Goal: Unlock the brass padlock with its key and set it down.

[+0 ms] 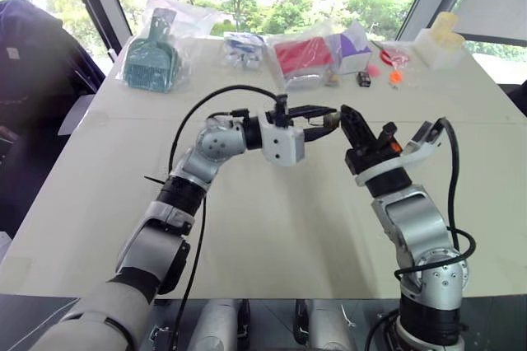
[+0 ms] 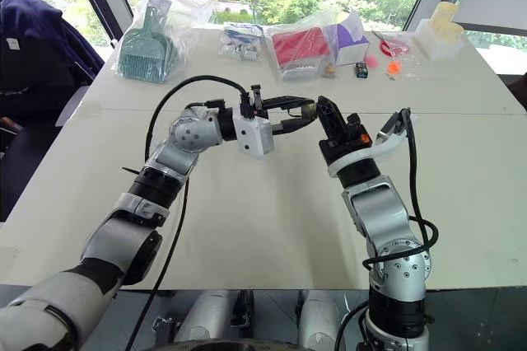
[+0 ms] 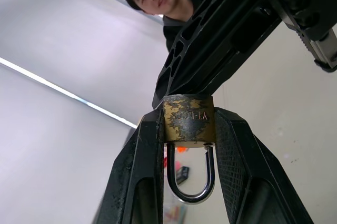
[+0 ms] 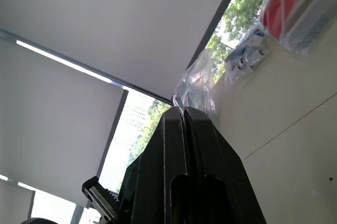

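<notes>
Both arms rise from the near edge of the white table (image 1: 272,236), jointed in brushed silver metal with black cable looped along them. Held above the middle of the table, the left gripper (image 3: 188,129) points across toward the right one. Its two black fingers (image 3: 138,182), ribbed and cross-hatched on their inner pads, are clamped on the brass padlock (image 3: 188,121). That small block is tarnished yellow metal, mottled dark and stamped with raised letters. Its thin, polished silvery shackle (image 3: 190,184) hangs as a popped-open U between the fingers. The right gripper (image 4: 185,116) is pressed fully together, its smooth black fingers meeting in a narrow seam. Its tip stands right at the left gripper's tip beside the padlock. Whether a key sits in that seam cannot be told.

Along the far edge of the matte table lie clear plastic bags: one with a teal dustpan (image 1: 152,58), one with red packaging (image 1: 303,56). Near the far right corner stands a pale cream holder (image 1: 440,42). Beyond are dark-framed windows, green trees and white blinds. A person appears in the left wrist view.
</notes>
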Controlling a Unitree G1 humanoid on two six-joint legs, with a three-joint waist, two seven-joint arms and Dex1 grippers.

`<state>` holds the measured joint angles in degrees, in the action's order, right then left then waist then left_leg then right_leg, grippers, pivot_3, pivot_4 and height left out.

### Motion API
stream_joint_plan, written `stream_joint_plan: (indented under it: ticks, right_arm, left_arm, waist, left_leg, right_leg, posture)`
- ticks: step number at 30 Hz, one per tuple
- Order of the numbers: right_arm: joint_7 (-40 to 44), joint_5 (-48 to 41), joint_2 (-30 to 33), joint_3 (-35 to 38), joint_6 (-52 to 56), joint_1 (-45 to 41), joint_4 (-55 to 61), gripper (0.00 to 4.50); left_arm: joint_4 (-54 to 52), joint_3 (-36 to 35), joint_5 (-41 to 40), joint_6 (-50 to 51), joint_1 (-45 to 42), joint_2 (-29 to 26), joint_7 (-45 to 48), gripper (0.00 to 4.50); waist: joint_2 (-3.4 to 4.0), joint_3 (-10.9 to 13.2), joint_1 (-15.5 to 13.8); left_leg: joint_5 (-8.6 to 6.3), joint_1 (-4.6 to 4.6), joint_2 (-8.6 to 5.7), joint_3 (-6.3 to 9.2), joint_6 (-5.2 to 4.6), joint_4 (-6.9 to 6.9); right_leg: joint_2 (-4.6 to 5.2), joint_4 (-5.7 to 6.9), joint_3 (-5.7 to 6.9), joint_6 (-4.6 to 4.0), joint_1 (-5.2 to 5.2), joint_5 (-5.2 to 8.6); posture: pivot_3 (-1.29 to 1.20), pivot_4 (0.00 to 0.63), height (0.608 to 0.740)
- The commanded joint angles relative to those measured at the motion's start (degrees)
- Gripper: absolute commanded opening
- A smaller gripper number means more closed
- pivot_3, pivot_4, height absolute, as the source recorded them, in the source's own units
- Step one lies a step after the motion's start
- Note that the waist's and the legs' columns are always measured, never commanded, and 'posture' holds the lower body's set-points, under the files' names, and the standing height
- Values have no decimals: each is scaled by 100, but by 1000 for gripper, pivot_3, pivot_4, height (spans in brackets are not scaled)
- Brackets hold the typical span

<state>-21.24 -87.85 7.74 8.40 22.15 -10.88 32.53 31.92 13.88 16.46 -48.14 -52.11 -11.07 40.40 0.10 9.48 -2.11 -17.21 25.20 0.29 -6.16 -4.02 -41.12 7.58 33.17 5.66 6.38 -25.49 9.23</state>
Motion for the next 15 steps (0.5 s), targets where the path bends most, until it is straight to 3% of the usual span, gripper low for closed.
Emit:
stream_joint_plan:
  ticks: [1,4,5,7,13,15]
  right_arm:
    - [-246,100,-34,154,-106,-6,-152,38]
    - [68,327,163,139,-18,-1,8,38]
    - [269,400,301,161,39,40,103,271]
    - [717,356,617,268,160,138,271,948]
    - [1882,138,1817,721,701,546,260,3959]
    - [2227,68,2143,780,906,660,268,3959]
  left_arm:
    - [-170,-15,-166,-400,-278,51,-397,780]
    - [-35,61,-863,231,-297,94,229,780]
    - [1,75,-1187,556,-328,93,613,780]
    - [45,83,-1686,1064,-411,56,1304,780]
    - [322,149,-2313,1408,-679,5,2613,780]
    - [412,120,-2404,1408,-774,45,2840,780]
  waist:
    - [1,0,1]
    - [1,0,-1]
    - [2,0,-2]
    - [1,0,-1]
    - [9,3,13]
    - [9,3,10]
  left_leg:
    - [0,0,0,0,0,0]
    - [0,0,0,-1,0,1]
    - [0,0,0,-1,0,1]
    - [0,1,0,-2,0,0]
    - [-1,-1,1,-3,-1,2]
    - [0,-1,2,-3,-1,2]
  right_leg:
    - [0,0,0,4,0,-3]
    - [0,0,0,6,0,-3]
    - [0,0,0,4,0,-2]
    - [1,-1,0,-9,0,6]
    - [0,-2,0,-9,-1,6]
    - [0,-2,0,-9,-1,7]
  posture:
    - [0,150,735]
    - [0,150,735]
    - [0,150,735]
    - [0,150,735]
    - [0,150,735]
    - [0,150,735]
